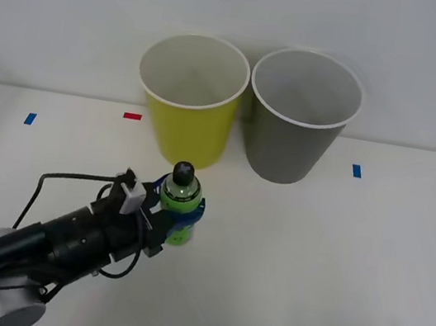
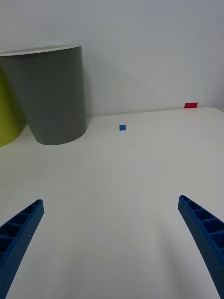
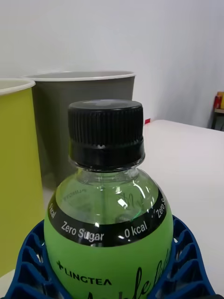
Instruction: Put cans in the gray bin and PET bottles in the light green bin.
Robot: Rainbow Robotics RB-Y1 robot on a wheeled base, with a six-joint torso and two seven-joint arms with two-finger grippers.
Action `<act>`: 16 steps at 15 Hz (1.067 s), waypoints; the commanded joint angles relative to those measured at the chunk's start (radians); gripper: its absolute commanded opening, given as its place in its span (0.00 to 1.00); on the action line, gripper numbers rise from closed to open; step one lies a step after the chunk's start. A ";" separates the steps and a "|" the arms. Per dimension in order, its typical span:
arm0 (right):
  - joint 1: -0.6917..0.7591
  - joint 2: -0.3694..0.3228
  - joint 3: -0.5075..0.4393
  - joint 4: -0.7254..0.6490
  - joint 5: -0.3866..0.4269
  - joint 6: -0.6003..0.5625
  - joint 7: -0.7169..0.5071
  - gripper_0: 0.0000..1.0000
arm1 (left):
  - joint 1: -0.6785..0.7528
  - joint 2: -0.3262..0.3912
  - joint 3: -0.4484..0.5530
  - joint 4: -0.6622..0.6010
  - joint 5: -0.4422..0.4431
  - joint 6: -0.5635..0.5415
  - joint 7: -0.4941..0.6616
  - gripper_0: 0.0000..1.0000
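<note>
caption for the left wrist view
Left gripper clasping the PET bottle, light green bin and gray bin behind.

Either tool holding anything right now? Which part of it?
The left tool grips the PET bottle around its labeled body, below the black cap, bottle upright. The right tool is open and holds nothing.

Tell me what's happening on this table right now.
The left gripper is closed around the PET bottle, which is held upright above the table just in front of the light green bin. The gray bin sits beside it. The right gripper waits open at the near right edge.
</note>
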 commanded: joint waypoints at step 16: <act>0.000 0.000 0.000 0.000 0.000 0.000 0.000 1.00 | 0.001 -0.114 0.726 -0.644 0.276 1.146 0.061 0.00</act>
